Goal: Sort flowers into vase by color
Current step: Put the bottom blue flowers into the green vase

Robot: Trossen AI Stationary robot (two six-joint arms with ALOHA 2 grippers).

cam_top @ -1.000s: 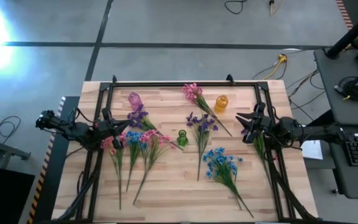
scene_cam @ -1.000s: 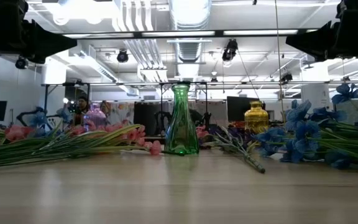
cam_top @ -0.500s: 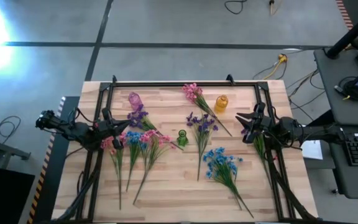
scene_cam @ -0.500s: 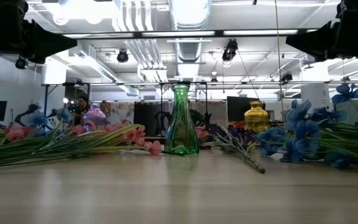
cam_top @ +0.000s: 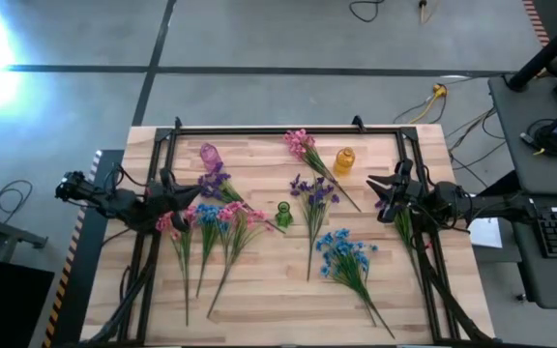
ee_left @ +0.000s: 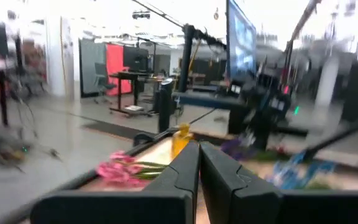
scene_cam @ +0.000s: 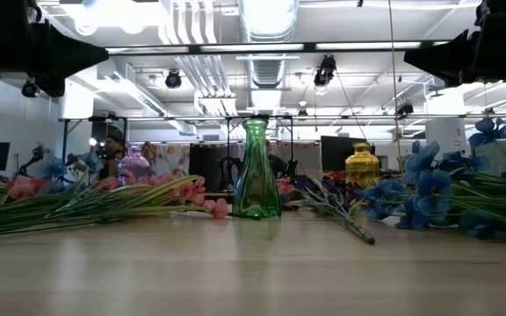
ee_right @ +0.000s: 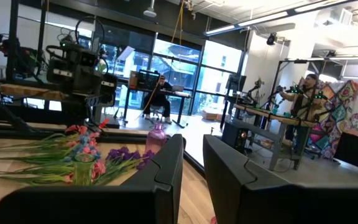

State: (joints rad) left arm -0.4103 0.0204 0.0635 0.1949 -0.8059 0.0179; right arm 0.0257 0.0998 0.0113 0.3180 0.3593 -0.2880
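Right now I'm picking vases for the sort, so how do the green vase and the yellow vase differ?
The green vase stands mid-table among the sprigs; the yellow vase stands farther back toward the right arm. In the low view the green one is tall, flared and slim-necked; the yellow one is squat and round. Both stand upright, empty.

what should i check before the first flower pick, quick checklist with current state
1. Left gripper empty, fingers together: ok.
2. Right gripper empty, narrow gap between its fingers: ok.
3. Green vase upright at mid table: ok.
4. Yellow vase and pink vase upright: ok.
5. Flowers still unsorted on the table, blue sprig lying apart: ok.
6. Pink and blue sprigs by left arm overlapping: not ok.
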